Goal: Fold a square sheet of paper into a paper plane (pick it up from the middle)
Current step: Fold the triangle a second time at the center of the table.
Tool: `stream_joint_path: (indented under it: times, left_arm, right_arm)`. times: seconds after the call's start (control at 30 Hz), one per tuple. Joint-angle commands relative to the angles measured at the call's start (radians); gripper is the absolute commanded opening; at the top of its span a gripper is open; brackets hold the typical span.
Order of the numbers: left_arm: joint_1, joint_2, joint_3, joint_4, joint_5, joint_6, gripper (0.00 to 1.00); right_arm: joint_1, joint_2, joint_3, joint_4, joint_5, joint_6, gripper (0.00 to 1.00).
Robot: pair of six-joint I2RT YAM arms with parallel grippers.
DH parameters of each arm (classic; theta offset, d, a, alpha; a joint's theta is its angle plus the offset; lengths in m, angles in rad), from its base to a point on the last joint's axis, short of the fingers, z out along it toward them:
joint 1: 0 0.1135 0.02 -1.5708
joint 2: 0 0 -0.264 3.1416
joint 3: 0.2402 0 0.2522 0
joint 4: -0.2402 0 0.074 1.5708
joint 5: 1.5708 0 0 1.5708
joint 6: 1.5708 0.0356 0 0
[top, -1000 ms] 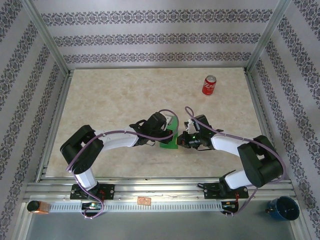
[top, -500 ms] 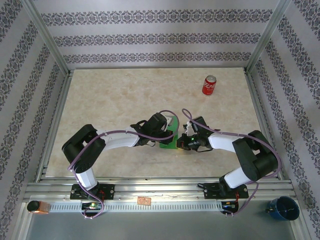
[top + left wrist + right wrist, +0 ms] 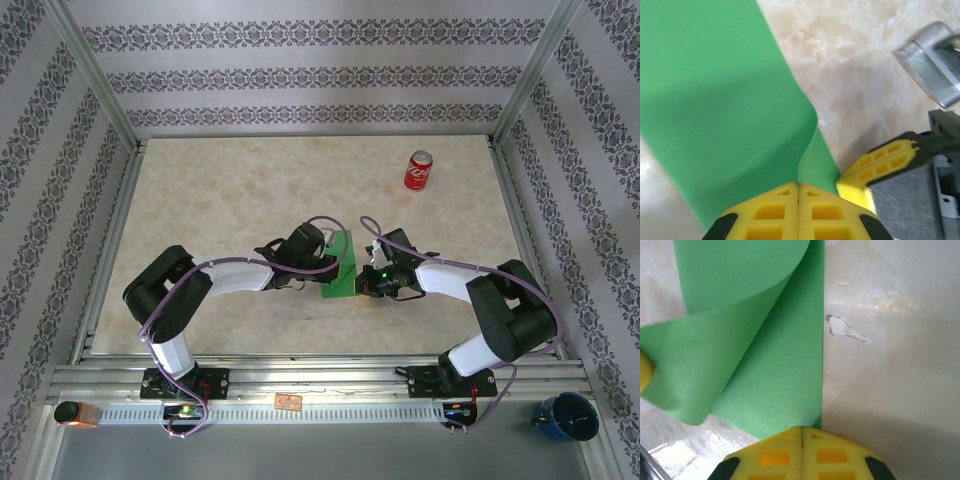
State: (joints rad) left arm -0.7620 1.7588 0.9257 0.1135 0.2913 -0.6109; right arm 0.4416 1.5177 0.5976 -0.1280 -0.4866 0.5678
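Note:
The square sheet of paper [image 3: 341, 270] is bright green and lies in the middle of the table, one flap curled over itself [image 3: 740, 305]. My left gripper [image 3: 323, 260] is shut, and the flap's edge [image 3: 715, 100] runs straight into the seam between its yellow fingertips [image 3: 770, 210]. My right gripper [image 3: 362, 284] is also shut. Its tips [image 3: 802, 429] rest on the flat lower layer [image 3: 785, 385], at the sheet's straight right edge near a corner. A yellow fingertip [image 3: 880, 160] of the right gripper sits just right of the paper. The paper plane is not formed.
A red soda can [image 3: 419, 171] lies at the back right of the marble-patterned table [image 3: 220, 200]. A blue cup [image 3: 568, 415] stands beyond the near rail at the bottom right. Aluminium frame posts [image 3: 100, 90] and patterned walls ring the table.
My left gripper has drawn back to the left, so more of the green sheet shows. The right gripper has edged left and stays against the sheet. Both stayed shut.

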Motion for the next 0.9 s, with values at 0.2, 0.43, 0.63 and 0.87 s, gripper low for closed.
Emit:
stream_joint_path:
  times: [0.2,0.43,0.63,0.87]
  left_arm:
    - [0.023,0.055,-0.019,0.1,0.028,-0.009,0.0]
    - [0.027,0.075,-0.015,0.107,0.04,0.007,0.0]
    - [0.026,0.081,-0.016,0.117,0.055,0.002,0.0]
    - [0.027,0.085,-0.012,0.118,0.067,0.0,0.0]
  right_arm:
    - [0.003,0.018,0.021,-0.075,0.063,-0.029,0.0]
    - [0.002,-0.002,0.043,-0.06,0.006,-0.017,0.0]
    - [0.006,-0.021,0.041,0.048,-0.084,0.035,0.0]
    - [0.013,0.056,0.066,0.05,-0.079,0.033,0.0]
